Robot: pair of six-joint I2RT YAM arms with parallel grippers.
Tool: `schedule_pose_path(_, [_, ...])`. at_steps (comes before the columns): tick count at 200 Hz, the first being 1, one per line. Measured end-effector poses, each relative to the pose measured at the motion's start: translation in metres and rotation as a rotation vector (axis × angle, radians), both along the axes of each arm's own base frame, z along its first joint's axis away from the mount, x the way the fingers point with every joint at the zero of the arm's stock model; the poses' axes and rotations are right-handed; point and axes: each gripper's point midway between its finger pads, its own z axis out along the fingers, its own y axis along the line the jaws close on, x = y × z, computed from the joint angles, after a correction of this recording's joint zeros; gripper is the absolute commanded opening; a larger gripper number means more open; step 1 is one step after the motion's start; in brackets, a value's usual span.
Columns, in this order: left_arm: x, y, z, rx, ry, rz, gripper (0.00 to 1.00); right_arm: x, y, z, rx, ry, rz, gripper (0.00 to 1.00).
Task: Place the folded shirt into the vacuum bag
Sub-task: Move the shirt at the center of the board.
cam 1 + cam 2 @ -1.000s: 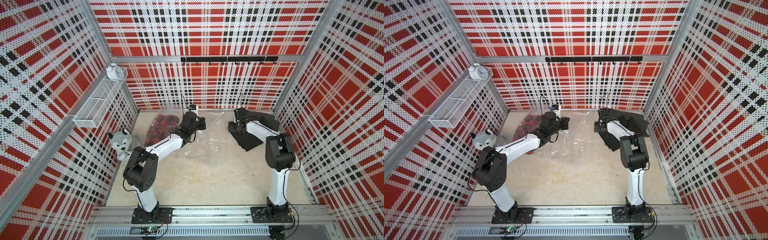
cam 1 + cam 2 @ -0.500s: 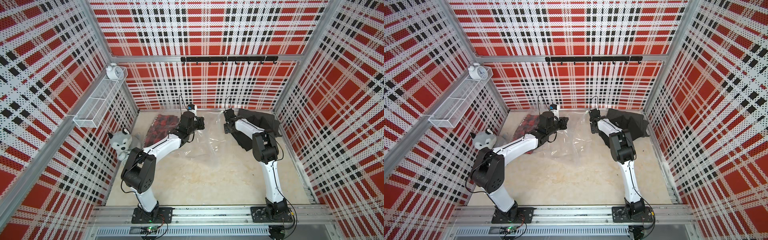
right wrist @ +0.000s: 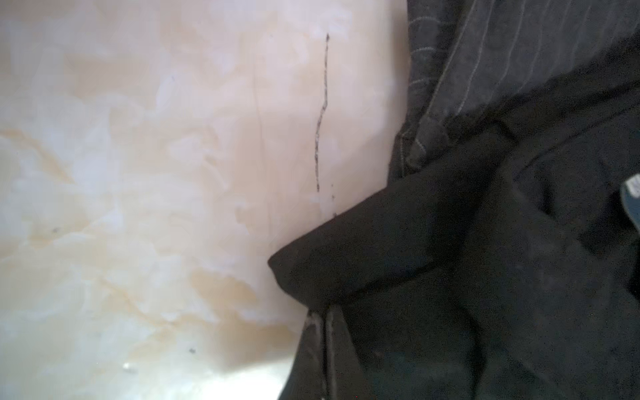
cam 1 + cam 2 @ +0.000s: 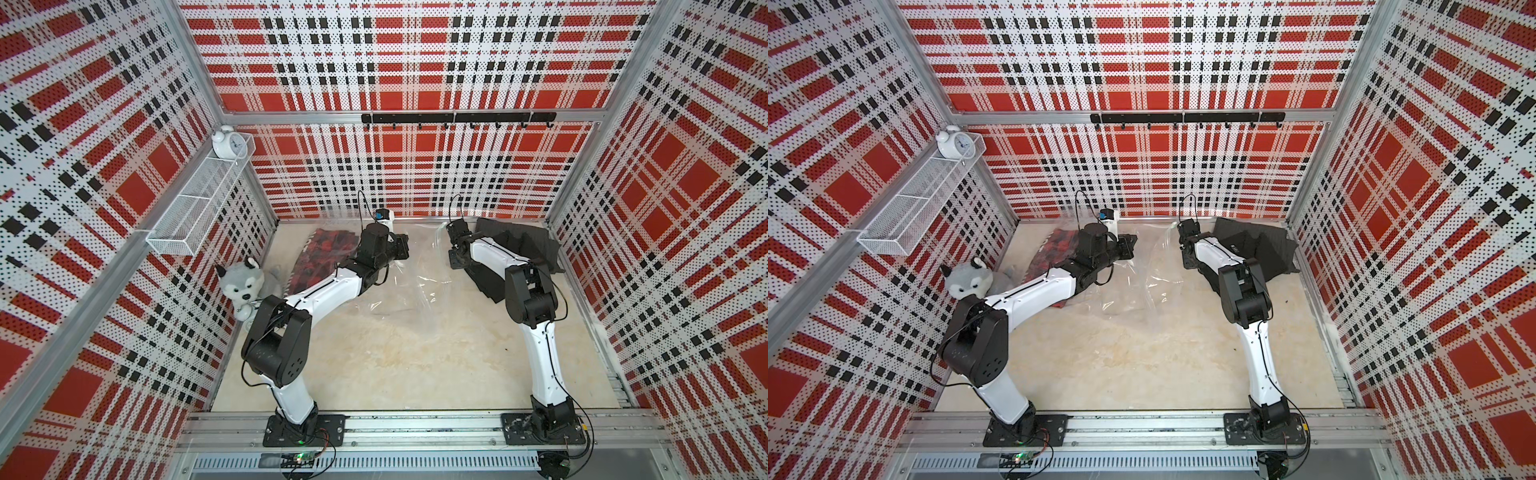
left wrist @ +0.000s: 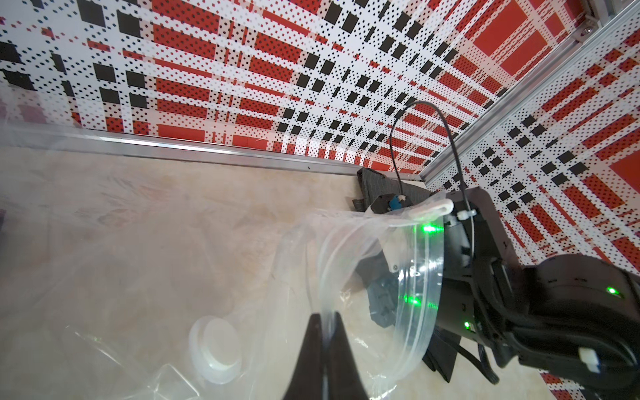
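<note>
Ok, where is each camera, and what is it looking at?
Both top views: high in front, looking down at the table; left arm, right arm show.
Left wrist: on left arm, facing back wall; left pincer shut on vacuum bag.
Right wrist: on right arm, looking down at dark shirt; right pincer shut.
Shared: left wrist and top views show vacuum bag.

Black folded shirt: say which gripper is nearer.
Right. The right gripper is shut on a corner of the black folded shirt; the left gripper is well away, pinching the rim of the vacuum bag.
</note>
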Motion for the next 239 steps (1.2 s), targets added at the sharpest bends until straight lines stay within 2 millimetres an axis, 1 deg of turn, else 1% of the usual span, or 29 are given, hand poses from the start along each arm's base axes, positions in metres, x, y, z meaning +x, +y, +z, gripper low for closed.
schedule_pose_path(12, [0.000, 0.000, 0.002, -0.002, -0.003, 0.000, 0.00, -0.007, -0.006, 0.005, 0.013, 0.006, -0.004, 0.00])
schedule_pose_path(25, [-0.001, 0.000, 0.004, -0.004, -0.007, 0.000, 0.00, -0.014, -0.014, 0.016, 0.029, -0.002, -0.013, 0.00])
schedule_pose_path(45, [-0.001, 0.000, 0.005, -0.005, -0.009, -0.001, 0.00, -0.023, -0.028, 0.046, 0.060, -0.046, -0.027, 0.00])
schedule_pose_path(61, [-0.002, -0.001, 0.005, -0.005, -0.008, -0.004, 0.00, -0.029, -0.036, 0.078, 0.086, -0.107, -0.031, 0.00])
schedule_pose_path(76, [-0.003, -0.003, 0.005, -0.005, -0.008, -0.008, 0.00, -0.039, -0.045, 0.102, 0.102, -0.154, -0.038, 0.00])
schedule_pose_path(89, [-0.004, -0.004, 0.005, -0.005, -0.008, -0.009, 0.00, -0.051, -0.052, 0.117, 0.109, -0.182, -0.042, 0.00])
schedule_pose_path(96, [-0.004, -0.005, 0.005, -0.005, -0.008, -0.011, 0.00, -0.058, -0.055, 0.122, 0.112, -0.191, -0.041, 0.00])
schedule_pose_path(110, [-0.005, -0.007, 0.005, -0.005, -0.008, -0.015, 0.00, -0.074, -0.058, 0.126, 0.117, -0.192, -0.039, 0.00])
schedule_pose_path(144, [-0.007, -0.011, 0.006, -0.007, -0.010, -0.024, 0.00, -0.115, -0.062, 0.123, 0.144, -0.164, -0.036, 0.00])
schedule_pose_path(184, [-0.008, -0.020, 0.005, -0.007, -0.007, -0.038, 0.00, -0.174, -0.065, 0.132, 0.220, -0.158, -0.044, 0.00])
schedule_pose_path(196, [-0.008, -0.024, 0.003, -0.006, -0.005, -0.045, 0.00, -0.191, -0.066, 0.131, 0.248, -0.158, -0.054, 0.00])
schedule_pose_path(210, [-0.009, -0.030, 0.001, -0.004, -0.002, -0.052, 0.00, -0.212, -0.067, 0.125, 0.279, -0.140, -0.068, 0.00])
schedule_pose_path(225, [-0.010, -0.038, -0.002, -0.001, 0.001, -0.063, 0.00, -0.237, -0.067, 0.111, 0.307, -0.108, -0.091, 0.00])
schedule_pose_path(239, [-0.011, -0.048, -0.004, 0.001, 0.003, -0.078, 0.00, -0.259, -0.062, 0.102, 0.312, -0.073, -0.093, 0.00])
